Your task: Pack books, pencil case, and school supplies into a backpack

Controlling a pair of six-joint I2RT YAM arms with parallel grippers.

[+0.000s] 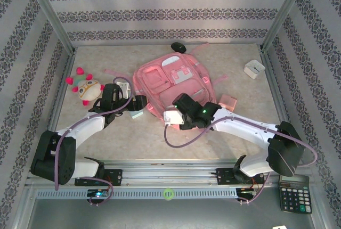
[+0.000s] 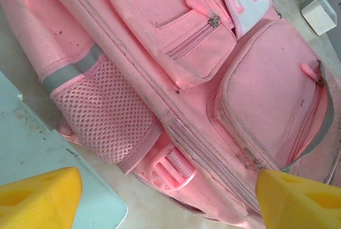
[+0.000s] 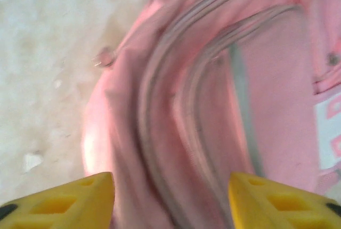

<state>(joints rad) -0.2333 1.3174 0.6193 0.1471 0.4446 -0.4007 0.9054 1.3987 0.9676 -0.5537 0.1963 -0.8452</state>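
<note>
Overhead light: bright and even from above; I see only soft shadows under the arms on the table (image 1: 133, 138).
Left wrist: crisp; backpack (image 2: 186, 80) mesh and stitching read clearly.
Right wrist: I get heavy blur smearing the backpack seams; table washed pale.
Glare: pale sheen on the backpack's left edge there.

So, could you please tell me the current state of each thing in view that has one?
Large pink fabric backpack: lying flat, front up, small front pocket zipped shut.
Pale blue flat pencil case: lying on the table beside the backpack, not packed.
Small pink squarish block: on the table, not packed.
Left gripper: open, holding nothing.
Right gripper: open, over the backpack's edge.
</note>
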